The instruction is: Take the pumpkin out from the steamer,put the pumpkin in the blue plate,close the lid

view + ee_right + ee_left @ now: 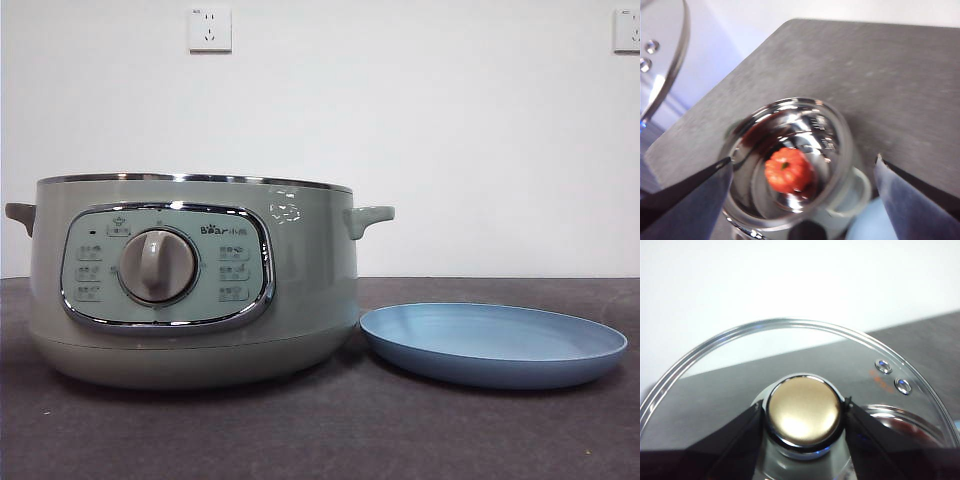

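The sage-green steamer (190, 280) stands uncovered at the left of the table, and its wall hides the inside in the front view. From above, the orange pumpkin (786, 170) lies on the shiny bottom of the steamer (840, 145). My right gripper (804, 159) hangs open high over the pot, jaws wide apart. My left gripper (802, 407) is shut on the knob (802, 415) of the glass lid (740, 365), held up in the air. An edge of the lid (670, 60) shows beside the right arm. The blue plate (495, 345) lies right of the pot, with nothing on it.
Dark grey tabletop (320, 430) runs in front of pot and plate. A white wall with two sockets (210, 30) stands behind. A sliver of the blue plate (862, 227) shows next to the pot's handle (860, 187). Neither arm shows in the front view.
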Robot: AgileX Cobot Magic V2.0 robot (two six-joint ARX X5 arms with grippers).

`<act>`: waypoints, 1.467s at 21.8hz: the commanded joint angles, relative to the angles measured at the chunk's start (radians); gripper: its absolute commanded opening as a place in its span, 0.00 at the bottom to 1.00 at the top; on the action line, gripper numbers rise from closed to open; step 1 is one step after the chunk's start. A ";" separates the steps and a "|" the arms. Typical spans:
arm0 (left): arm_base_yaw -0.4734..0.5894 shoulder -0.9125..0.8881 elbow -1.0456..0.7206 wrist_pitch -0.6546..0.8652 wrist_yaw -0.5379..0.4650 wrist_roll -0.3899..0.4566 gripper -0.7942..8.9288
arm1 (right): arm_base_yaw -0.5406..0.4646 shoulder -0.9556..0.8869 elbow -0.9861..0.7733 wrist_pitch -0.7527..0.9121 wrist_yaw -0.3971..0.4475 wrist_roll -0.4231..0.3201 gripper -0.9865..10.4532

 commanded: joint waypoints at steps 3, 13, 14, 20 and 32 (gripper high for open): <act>-0.002 -0.068 0.011 -0.003 -0.105 0.034 0.07 | 0.096 0.167 0.155 -0.032 0.006 -0.048 0.50; -0.002 -0.097 0.012 -0.098 -0.219 0.056 0.07 | 0.260 0.534 0.580 -0.323 0.155 -0.168 0.51; -0.002 -0.097 0.012 -0.101 -0.219 0.056 0.07 | 0.283 0.583 0.623 -0.356 0.183 -0.180 0.53; -0.002 -0.094 0.012 -0.116 -0.219 0.056 0.07 | 0.371 0.791 0.676 -0.375 0.307 -0.222 0.59; -0.002 -0.093 0.012 -0.175 -0.219 0.056 0.07 | 0.382 1.001 0.676 -0.366 0.319 -0.220 0.56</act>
